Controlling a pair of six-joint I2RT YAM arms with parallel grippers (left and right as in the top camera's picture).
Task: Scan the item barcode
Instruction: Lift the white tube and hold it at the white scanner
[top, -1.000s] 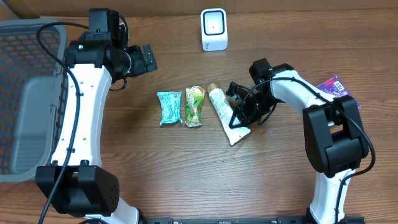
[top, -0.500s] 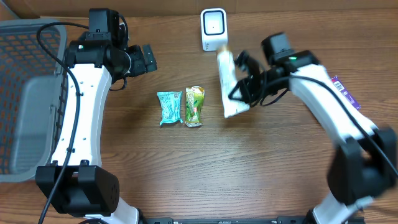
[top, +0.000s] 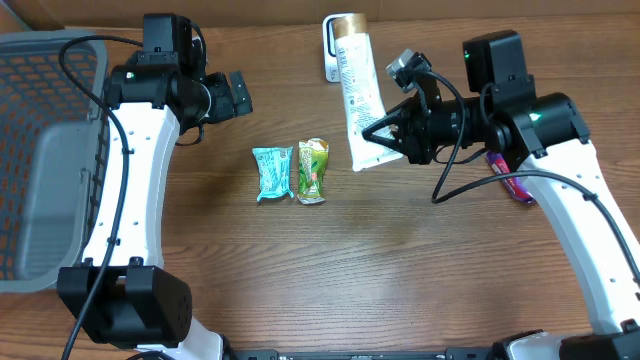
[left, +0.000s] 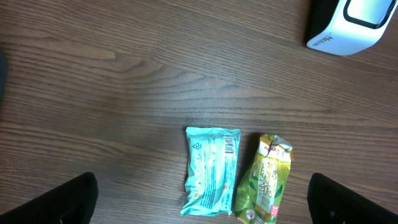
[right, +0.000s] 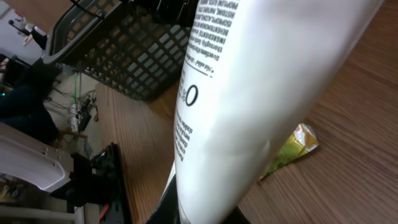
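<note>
One white tube (top: 357, 95), gold-capped and printed in black, is being held aloft, its cap end overlapping the single scanner (top: 330, 62) from overhead. The right hand (top: 395, 135) is clamping its flat tail. Two packets, teal (top: 271, 173) and green (top: 312, 170), are lying on the desk (top: 300, 280) near the scanner. The left hand (top: 238, 93) is gaping empty.

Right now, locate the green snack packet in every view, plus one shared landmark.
Overhead: green packet mid-table, just right of the teal packet.
Left wrist: green packet low, right of centre, teal packet at its left.
Right wrist: green packet lower right, partly behind the white tube.
Landmark: teal packet, overhead and left wrist only.
</note>
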